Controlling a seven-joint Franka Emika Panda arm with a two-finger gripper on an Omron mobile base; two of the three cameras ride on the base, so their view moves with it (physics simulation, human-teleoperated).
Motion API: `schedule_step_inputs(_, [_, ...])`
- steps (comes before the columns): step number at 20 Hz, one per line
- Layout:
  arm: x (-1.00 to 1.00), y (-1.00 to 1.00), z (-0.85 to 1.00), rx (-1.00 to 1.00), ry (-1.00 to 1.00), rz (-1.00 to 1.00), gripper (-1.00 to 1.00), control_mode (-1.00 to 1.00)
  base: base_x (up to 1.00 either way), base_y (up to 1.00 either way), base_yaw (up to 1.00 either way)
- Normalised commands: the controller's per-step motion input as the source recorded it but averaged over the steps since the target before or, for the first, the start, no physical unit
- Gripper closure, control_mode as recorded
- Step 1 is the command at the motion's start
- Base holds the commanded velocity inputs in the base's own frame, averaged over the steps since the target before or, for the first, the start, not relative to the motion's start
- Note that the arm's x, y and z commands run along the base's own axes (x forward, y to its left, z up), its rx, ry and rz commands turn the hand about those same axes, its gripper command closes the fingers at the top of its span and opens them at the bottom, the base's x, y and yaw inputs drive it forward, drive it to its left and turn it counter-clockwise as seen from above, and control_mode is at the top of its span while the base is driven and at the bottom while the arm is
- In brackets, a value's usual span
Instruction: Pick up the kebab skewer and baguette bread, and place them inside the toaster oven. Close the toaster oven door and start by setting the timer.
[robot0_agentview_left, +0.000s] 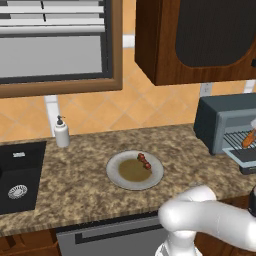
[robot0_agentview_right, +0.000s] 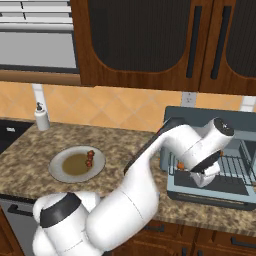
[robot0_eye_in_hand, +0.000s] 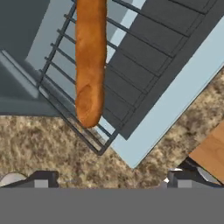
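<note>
The gripper (robot0_eye_in_hand: 109, 177) is spread wide open with nothing between its fingers. In the hand view the two dark tips sit at the bottom, far apart, over speckled brown countertop (robot0_eye_in_hand: 52, 144). In the right base view the hand hangs just in front of the toaster oven (robot0_agentview_right: 210, 150), right over the dropped-down toaster oven door (robot0_agentview_right: 210, 192).

The baguette bread (robot0_eye_in_hand: 90, 61) is lying on the wire rack (robot0_eye_in_hand: 131, 65), which sticks out over the open door. It's a long slim loaf, orange-brown, smooth, with a rounded tapered end pointing out toward the rack's front edge. It lies along the rack bars' cross direction and clear of the fingers. From the left base view you just catch a bit of orange on the rack at the frame's edge, pretty sure that's the same loaf but it's tiny there.

The oven itself is a boxy blue-grey thing with its front door folded down flat; the door shows a pale blue-grey frame around a dark panel.

The kebab skewer (robot0_agentview_left: 144, 161) is well away from all this, on the round grey plate (robot0_agentview_left: 117, 172) in the middle of the counter. It's a short little stick with dark red and brown chunks, lying near the plate's far right edge beside a brownish patch.

A white soap dispenser (robot0_agentview_left: 61, 132) stands beside the black sink (robot0_agentview_left: 20, 175) at the left.
</note>
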Motion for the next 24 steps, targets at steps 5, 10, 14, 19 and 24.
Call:
schedule_step_inputs(5, [-0.65, 1.00, 0.00, -0.36, 0.22, 0.45, -1.00, -1.00, 0.00, 0.00, 0.00])
schedule_step_inputs(10, [-0.26, 1.00, -0.09, -0.35, 0.22, 0.43, -1.00, -1.00, 0.00, 0.00, 0.00])
schedule_step_inputs(14, [0.00, 1.00, -0.25, -0.28, 0.21, 0.44, -1.00, -1.00, 0.00, 0.00, 0.00])
schedule_step_inputs(19, [0.15, 0.98, -0.39, -0.15, 0.13, 0.33, -1.00, -1.00, 0.00, 0.00, 0.00])
schedule_step_inputs(24, [0.29, 0.65, -0.06, 0.10, 0.03, 0.12, -1.00, -1.00, 0.00, 0.00, 0.00])
